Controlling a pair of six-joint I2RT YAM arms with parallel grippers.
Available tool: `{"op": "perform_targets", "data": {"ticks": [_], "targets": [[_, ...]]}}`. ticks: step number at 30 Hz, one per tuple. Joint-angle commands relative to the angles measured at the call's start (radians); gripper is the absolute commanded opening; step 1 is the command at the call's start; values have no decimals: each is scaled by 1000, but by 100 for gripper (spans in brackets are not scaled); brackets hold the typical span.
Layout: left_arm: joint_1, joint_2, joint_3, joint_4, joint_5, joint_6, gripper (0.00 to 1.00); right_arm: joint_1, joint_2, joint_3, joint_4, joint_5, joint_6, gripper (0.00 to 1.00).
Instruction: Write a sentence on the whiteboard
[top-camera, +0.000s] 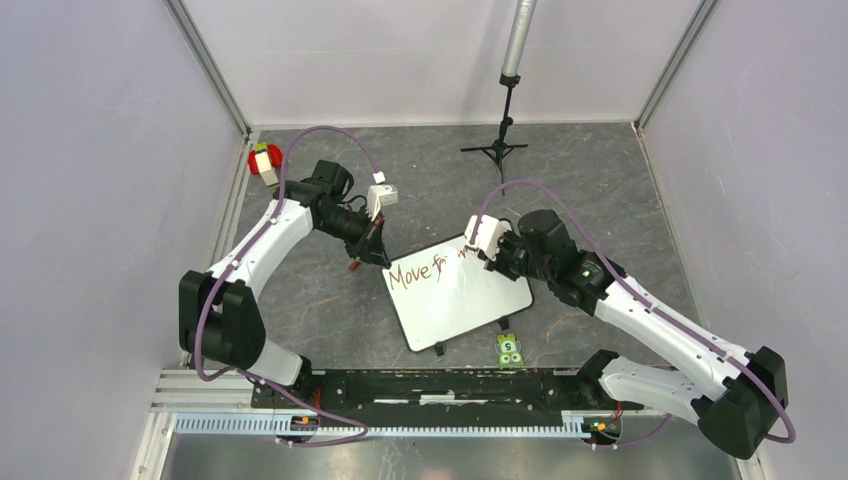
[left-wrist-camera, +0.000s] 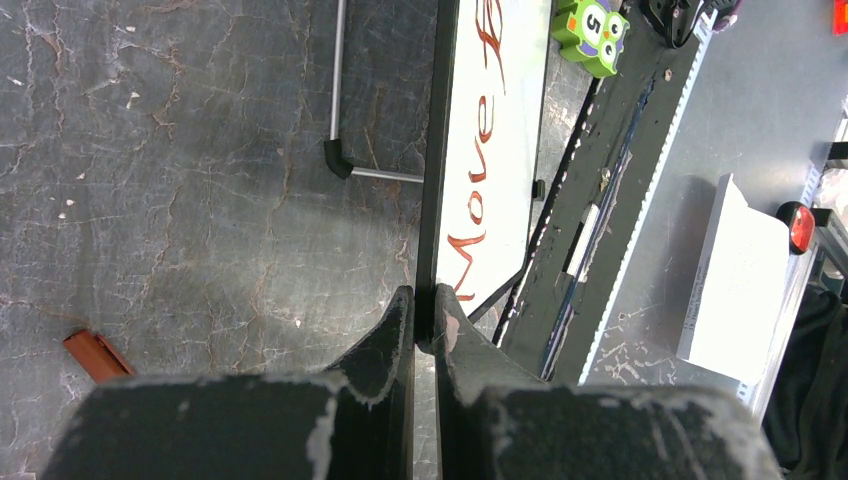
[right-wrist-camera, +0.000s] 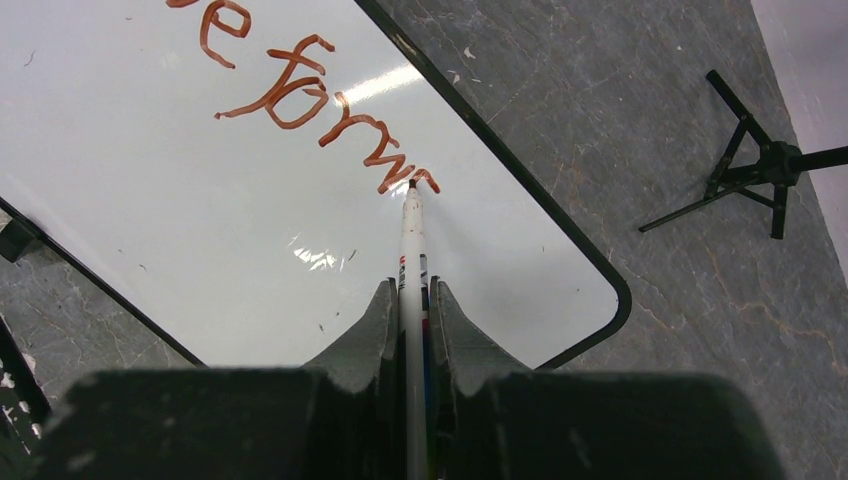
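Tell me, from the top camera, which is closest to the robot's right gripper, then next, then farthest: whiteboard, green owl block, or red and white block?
From the right gripper:
1. The whiteboard, right beneath it, touched by its marker.
2. The green owl block, by the board's near edge.
3. The red and white block, in the far left corner.

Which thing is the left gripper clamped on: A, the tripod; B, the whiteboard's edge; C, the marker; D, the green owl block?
B: the left wrist view shows the left gripper closed on the black rim of the whiteboard, while the marker sits in the right gripper.
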Motion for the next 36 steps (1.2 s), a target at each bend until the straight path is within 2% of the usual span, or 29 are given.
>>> {"op": "perform_targets", "data": {"ticks": [1, 21, 36], "targets": [[-28, 40, -15, -31, -56, 40, 2, -3, -23, -32, -19, 7, -7, 0], [-28, 44, -11, -31, -56, 36, 2, -30, -4, 33, -12, 60, -27, 0], [-28, 45, -11, -32, -58, 38, 2, -33, -28, -12, -46, -3, -27, 0]]}}
